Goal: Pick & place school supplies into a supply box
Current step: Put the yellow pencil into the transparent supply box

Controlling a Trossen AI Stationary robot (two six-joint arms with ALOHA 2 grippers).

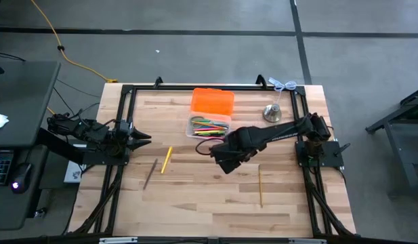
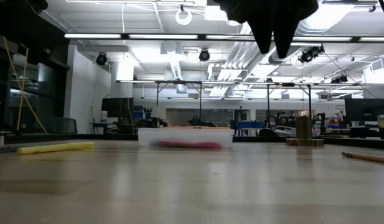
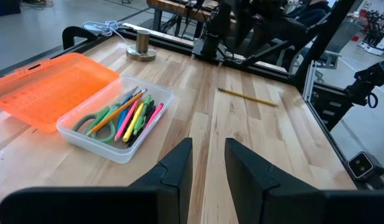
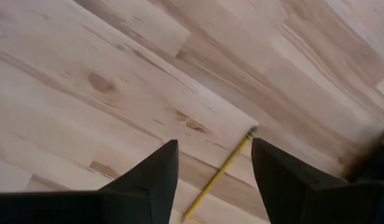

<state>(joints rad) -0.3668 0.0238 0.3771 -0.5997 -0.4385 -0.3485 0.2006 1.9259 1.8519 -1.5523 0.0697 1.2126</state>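
The small clear rectangular plastic supply box (image 1: 209, 127) sits toward the far middle of the pale wooden surface (image 1: 215, 196), its attached bright orange lid (image 1: 213, 101) folded flat behind it so the mouth is free for dropping things in. Inside lies a bundle of thin pens and markers (image 3: 134, 116) in pink, yellow, orange and green, with green-handled scissors (image 3: 96, 120) against the lid-side wall.

3 supplies lie loose on the surface: a short yellow marker (image 1: 166, 159) and a thin dark brown pencil (image 1: 150, 173) near the left arm, and a thin yellow pencil (image 1: 261, 187) lying well apart on the right half.

The right gripper (image 1: 223, 158) hangs above the surface just in front of the box, its jaws spread with nothing between them; its wrist view looks down between them at bare wood and a thin yellow pencil, likely the 1 on the right half. That suggests it is lining up a pick rather than carrying anything.

The left gripper (image 1: 139, 137) waits by the left edge, pointed across the surface at the box, jaws parted with a narrow gap and empty.

A silvery metal bell-like object (image 1: 272, 112) stands right of the box, clear of the work.
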